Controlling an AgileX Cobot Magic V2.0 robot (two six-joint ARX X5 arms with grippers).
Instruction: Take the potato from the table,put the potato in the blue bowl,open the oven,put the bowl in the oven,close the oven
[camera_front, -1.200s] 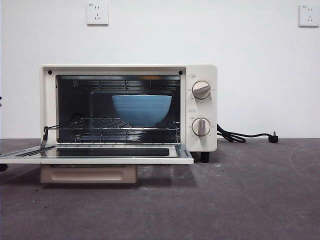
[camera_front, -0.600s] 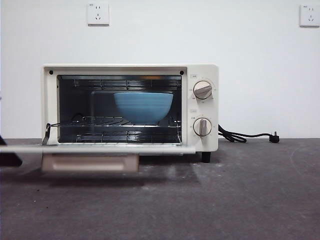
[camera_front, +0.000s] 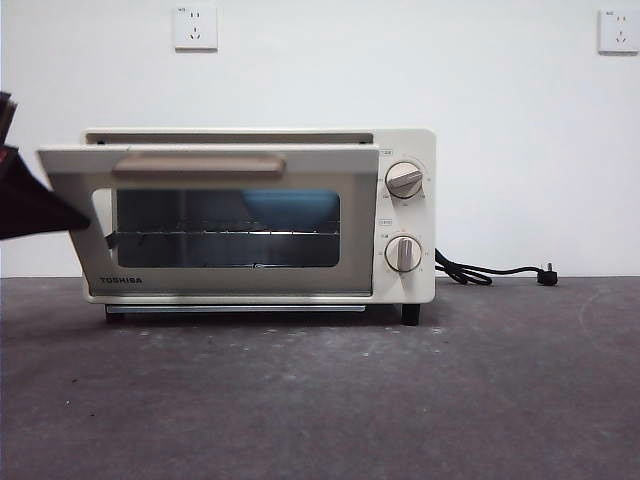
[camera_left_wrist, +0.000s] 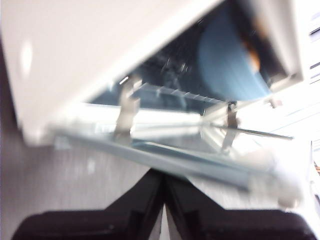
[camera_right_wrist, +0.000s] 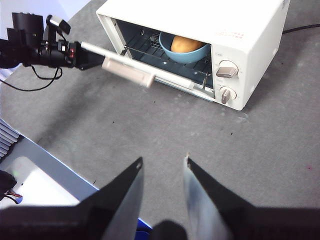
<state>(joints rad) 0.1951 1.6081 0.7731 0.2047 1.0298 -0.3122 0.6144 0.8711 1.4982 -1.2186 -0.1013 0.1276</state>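
You're closing the oven (camera_front: 260, 215): your left claw (camera_left_wrist: 162, 187), jaws shut, pushes the door (camera_front: 210, 225) up, so keep pressing until it latches; right claw (camera_right_wrist: 161, 167) waits open.

- You're facing a plain white wall (camera_front: 520, 130), evenly lit.
- Two white wall sockets (camera_front: 195, 28) sit high up, one toward each side.
- An unplugged black cord (camera_front: 490, 271) trails along the wall's foot.

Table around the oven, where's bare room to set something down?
Bare table in front of the oven and to the side by its knobs, short of the cord. Crowded at the door, where the left hand pushes.
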